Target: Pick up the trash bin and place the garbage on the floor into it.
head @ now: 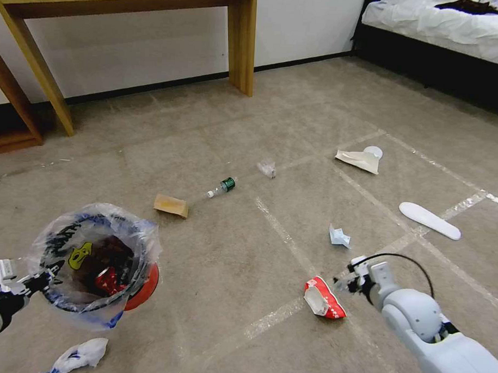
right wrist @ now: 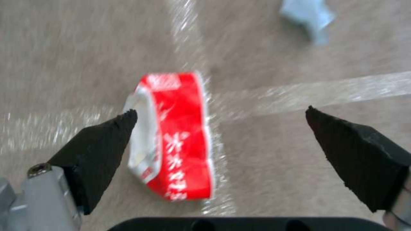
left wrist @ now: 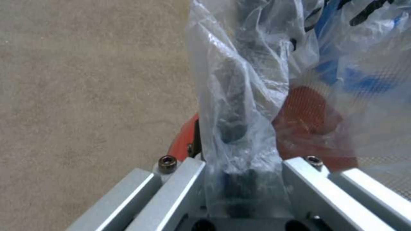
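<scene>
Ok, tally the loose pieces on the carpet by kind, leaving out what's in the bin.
Red snack wrapper: 1
Green-label bottle: 1
Tan paper bag: 1
Crumpled white pieces: 2
Clear plastic scrap: 1
Cream paper wrapper: 1
White insole-shaped piece: 1
Small white disc: 1
Total: 9
</scene>
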{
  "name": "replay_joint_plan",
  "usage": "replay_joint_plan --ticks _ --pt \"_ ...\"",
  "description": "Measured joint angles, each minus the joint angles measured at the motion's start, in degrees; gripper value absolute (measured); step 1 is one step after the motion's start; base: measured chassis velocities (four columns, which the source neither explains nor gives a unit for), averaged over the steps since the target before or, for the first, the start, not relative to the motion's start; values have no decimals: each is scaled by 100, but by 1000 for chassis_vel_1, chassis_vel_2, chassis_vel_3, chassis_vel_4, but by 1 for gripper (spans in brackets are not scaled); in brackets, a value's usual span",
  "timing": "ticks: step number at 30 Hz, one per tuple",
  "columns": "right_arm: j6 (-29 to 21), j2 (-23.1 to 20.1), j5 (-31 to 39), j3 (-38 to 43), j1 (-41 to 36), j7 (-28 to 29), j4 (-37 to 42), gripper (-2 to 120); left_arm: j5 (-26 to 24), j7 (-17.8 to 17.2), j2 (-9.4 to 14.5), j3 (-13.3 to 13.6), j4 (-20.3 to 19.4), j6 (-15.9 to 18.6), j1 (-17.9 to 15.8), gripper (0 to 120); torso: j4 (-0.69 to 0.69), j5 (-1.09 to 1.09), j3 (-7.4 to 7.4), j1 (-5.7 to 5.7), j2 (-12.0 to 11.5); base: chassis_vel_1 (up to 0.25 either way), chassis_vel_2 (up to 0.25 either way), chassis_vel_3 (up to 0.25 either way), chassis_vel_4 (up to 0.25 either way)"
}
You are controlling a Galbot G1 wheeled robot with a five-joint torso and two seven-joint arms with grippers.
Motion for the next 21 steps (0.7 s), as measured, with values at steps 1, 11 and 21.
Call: replay_joint_plan --ticks 1,11,21 --pt "0 0 0 0 0 0 0 100 0 0 0 0 0 0 0 1 0 0 0 0 0 0 0 0 0" --pt "470 552 -778 -240 143 -222 -1492 100 54 10 82 130 213 -7 -96 1 -2 -2 0 0 0 0 0 0 0" --pt "439 595 -603 -167 108 -147 -1125 100 80 20 91 146 253 -12 -119 1 -1 0 0 0 0 0 0 0 0"
